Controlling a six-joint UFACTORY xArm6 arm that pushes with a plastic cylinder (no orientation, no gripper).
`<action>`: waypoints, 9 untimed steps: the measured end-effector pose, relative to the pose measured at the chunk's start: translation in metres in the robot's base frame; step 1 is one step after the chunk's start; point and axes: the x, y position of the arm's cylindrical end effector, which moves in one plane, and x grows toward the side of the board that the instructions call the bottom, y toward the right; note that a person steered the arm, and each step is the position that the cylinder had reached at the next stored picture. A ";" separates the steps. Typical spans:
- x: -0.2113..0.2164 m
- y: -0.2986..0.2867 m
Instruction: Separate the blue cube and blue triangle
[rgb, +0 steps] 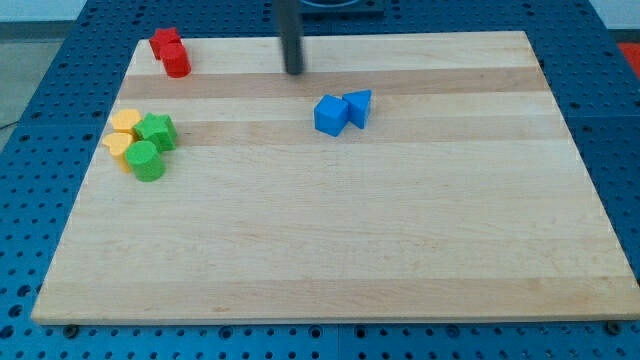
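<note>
The blue cube (330, 115) lies on the wooden board, right of centre toward the view's top. The blue triangle (359, 106) touches its right side. My tip (293, 72) is the lower end of the dark rod coming down from the view's top. It stands above and to the left of the blue cube, a short gap away, touching neither block.
A red star (166, 43) and a red cylinder (178, 63) sit at the board's top left corner. At the left edge, two yellow blocks (121, 135), a green star (157, 130) and a green cylinder (146, 160) are clustered. The board's edge (330, 320) borders a blue pegboard.
</note>
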 end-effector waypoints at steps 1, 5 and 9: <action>0.008 0.106; 0.101 0.074; 0.156 -0.014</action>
